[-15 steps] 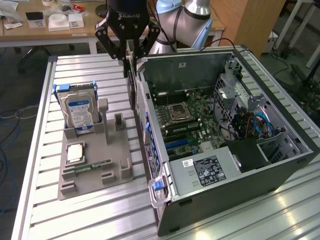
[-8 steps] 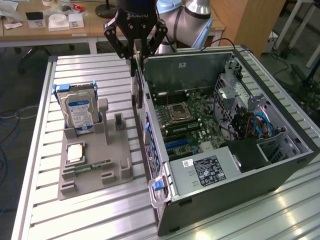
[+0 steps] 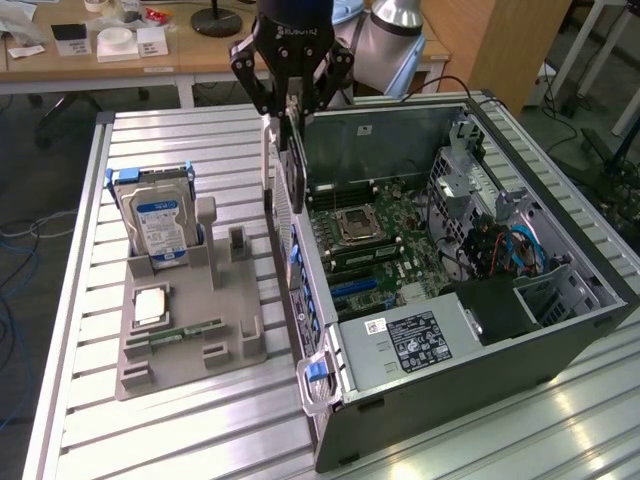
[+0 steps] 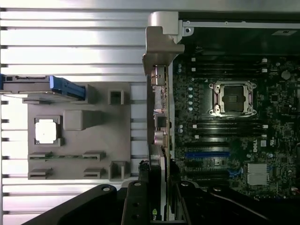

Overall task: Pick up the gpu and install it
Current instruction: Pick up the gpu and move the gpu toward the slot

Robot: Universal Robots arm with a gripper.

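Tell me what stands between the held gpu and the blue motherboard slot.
The gpu, held by the gripper, hangs over the case's rear wall. The blue slot lies just inside that wall; nothing visible covers it.

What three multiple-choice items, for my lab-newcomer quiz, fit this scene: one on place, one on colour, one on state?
1. Where is the gpu?
A. in the grey holder
B. hanging from the jaws above the computer case's edge
C. flat on the table
2. The hard drive's label is:
A. blue
B. red
C. yellow
3. The case is:
A. closed
B. open, motherboard exposed
C. upside down
Key: 1 B, the jaws clamp its top; 2 A, blue sticker faces out; 3 B, the motherboard shows inside.
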